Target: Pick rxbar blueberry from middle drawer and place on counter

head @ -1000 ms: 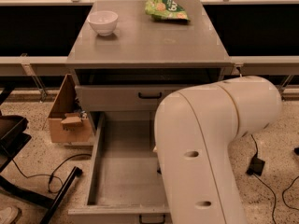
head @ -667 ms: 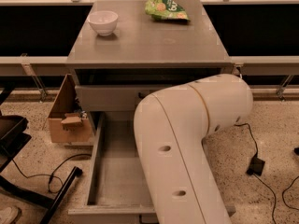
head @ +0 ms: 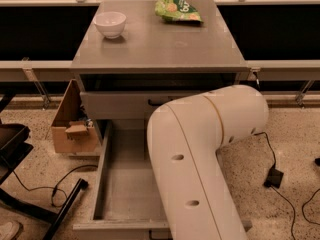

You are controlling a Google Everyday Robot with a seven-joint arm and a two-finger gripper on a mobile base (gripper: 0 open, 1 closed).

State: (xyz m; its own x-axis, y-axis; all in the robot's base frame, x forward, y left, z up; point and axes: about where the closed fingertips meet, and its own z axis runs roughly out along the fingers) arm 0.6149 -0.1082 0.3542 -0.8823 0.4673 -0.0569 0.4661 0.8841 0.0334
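The middle drawer (head: 120, 184) is pulled out toward me, a deep grey metal box; the part of its floor that shows is bare. My white arm (head: 200, 154) reaches across its right half and hides that side. The gripper is not in view, hidden behind or below the arm. The rxbar blueberry does not show anywhere. The counter (head: 160, 44) is the flat grey top of the cabinet, above and behind the drawer.
A white bowl (head: 110, 23) stands at the counter's back left and a green snack bag (head: 178, 10) at its back right. The upper drawer front (head: 115, 104) is shut. A cardboard box (head: 72, 121) sits on the floor at left, a black chair base (head: 30, 199) and cables nearby.
My arm has swung leftward across the open drawer, covering more of its right side. Nothing else has moved.
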